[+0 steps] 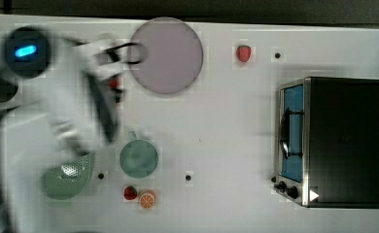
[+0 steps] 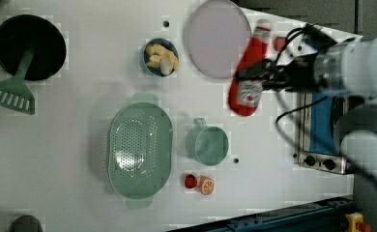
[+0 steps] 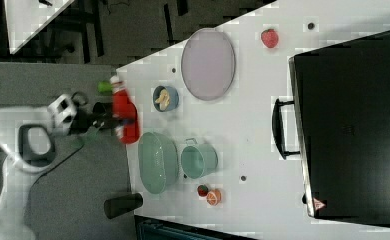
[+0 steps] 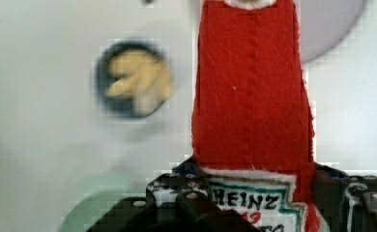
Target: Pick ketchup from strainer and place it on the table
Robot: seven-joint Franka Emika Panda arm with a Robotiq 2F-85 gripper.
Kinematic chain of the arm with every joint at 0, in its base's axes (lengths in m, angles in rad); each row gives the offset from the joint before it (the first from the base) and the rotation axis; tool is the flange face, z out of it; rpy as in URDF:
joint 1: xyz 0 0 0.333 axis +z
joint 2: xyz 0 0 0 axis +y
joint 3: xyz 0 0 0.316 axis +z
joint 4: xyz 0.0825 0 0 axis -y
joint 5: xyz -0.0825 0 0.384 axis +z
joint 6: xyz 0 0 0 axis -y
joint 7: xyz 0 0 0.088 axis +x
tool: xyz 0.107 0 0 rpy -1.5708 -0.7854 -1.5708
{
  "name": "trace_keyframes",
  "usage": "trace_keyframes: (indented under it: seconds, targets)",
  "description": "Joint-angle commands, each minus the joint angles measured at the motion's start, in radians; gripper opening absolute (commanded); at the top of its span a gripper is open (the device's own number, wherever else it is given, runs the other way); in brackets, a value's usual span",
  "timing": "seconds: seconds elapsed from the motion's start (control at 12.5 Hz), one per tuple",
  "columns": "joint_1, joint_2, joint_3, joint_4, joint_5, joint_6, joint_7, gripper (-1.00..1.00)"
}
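My gripper (image 2: 268, 77) is clamped partway on the ketchup bottle (image 2: 248, 72) at its label, holding it in the air — clear of the strainer (image 2: 139, 150), which sits empty on the table (image 2: 80, 145). The wrist view adds a bowl of pale slices (image 4: 133, 83) below; the left view places that bowl on the strainer's far side, beside the grey-lilac plate (image 2: 218, 38).

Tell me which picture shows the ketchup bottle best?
The left view: the whole ketchup bottle shows, cap to base, held by the end effector. The wrist view has just its red body and label; the right view shows it small; the top view blurs it.
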Motion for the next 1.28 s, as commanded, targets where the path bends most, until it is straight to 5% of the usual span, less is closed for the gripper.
trace_keyframes:
  seconds: [0.08, 0.56, 1.28]
  targets:
    - [-0.087, 0.002, -0.156, 0.017, -0.001, -0.019, -0.172, 0.21]
    - [-0.092, 0.011, -0.374, -0.137, -0.001, 0.024, -0.361, 0.21]
    - [-0.085, 0.059, -0.336, -0.447, 0.001, 0.396, -0.336, 0.27]
